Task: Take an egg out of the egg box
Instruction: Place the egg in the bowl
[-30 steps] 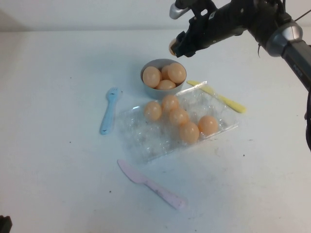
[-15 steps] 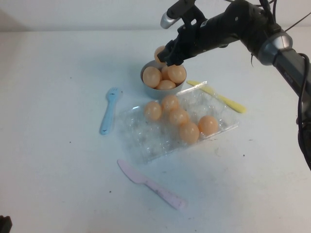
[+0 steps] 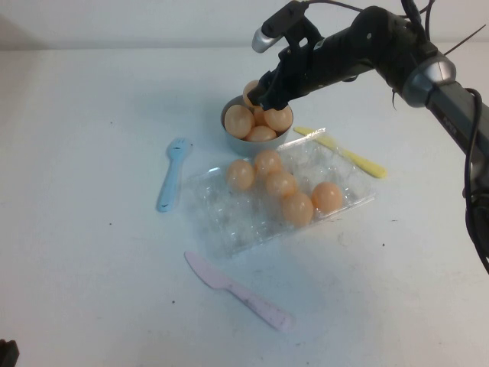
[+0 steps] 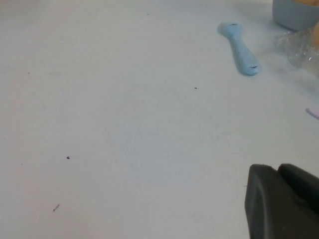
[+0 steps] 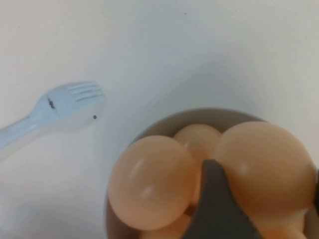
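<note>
A: Over the far rim of the bowl (image 3: 227, 115) — item one, the egg (image 3: 251, 89), peach-orange, clamped in the right gripper (image 3: 261, 93). It is clear of the egg box (image 3: 229, 222) and above the eggs in the bowl (image 3: 260, 122). In the right wrist view the held egg (image 5: 264, 167) fills the near field, with a dark finger (image 5: 217, 209) across its front.

B: Item two?

A: The egg box, clear crinkled plastic, nearer the robot than the bowl and just beside it. Five eggs sit in its wells (image 3: 281, 183); the remaining wells look empty.

B: Step in hand?

A: By judgement, removal is done and the deposit is in hand: the egg hangs over the bowl, not yet set down. The next move calls for a short descent into the gap behind the four eggs, then a gentle parting of the jaws so the egg settles without rolling out or knocking its neighbours.

B: Other holdings?

A: Blue fork (image 3: 173, 173) on the table to the left of the box; yellow knife (image 3: 341, 151) to the right of the bowl; pink knife (image 3: 238, 291) on the near side of the box. All lie apart from the gripper.

B: Left arm?

A: Left gripper (image 4: 283, 201) parked low over bare table (image 3: 76, 229), well apart from everything; its fingers are closed. The fork (image 4: 239, 48) shows far off in its view.
</note>
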Robot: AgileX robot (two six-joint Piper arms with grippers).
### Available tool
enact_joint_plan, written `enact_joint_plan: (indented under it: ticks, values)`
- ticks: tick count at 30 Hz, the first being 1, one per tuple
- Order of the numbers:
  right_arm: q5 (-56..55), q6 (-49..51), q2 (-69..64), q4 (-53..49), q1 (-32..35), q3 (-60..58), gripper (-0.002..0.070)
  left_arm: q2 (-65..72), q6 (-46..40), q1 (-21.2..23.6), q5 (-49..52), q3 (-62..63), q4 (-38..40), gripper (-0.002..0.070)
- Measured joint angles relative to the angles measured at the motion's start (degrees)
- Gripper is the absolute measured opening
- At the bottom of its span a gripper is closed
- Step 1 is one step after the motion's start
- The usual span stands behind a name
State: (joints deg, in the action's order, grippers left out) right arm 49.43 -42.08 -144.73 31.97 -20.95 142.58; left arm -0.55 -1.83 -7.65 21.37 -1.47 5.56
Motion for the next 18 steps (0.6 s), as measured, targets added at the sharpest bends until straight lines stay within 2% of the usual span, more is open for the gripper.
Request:
enact_joint_plan:
  ticks: [7, 12, 15, 18]
  values:
    - [0.0, 0.0, 0.0, 0.2, 0.0, 0.0, 0.0428, 0.0, 0.0, 0.0, 0.0, 0.0, 0.0, -0.0004]
    - [0.0, 0.0, 0.0, 0.2, 0.0, 0.0, 0.0443, 0.0, 0.0, 0.0, 0.0, 0.0, 0.0, -0.0004]
    - [0.9, 0.0, 0.6, -0.6, 0.0, 0.0, 0.0439, 0.0, 0.0, 0.0, 0.0, 0.0, 0.0, -0.0004]
    - [3.6, 0.8, 2.4, -2.2, 0.1, 0.0, 0.0375, 0.0, 0.0, 0.0, 0.0, 0.0, 0.0, -0.0004]
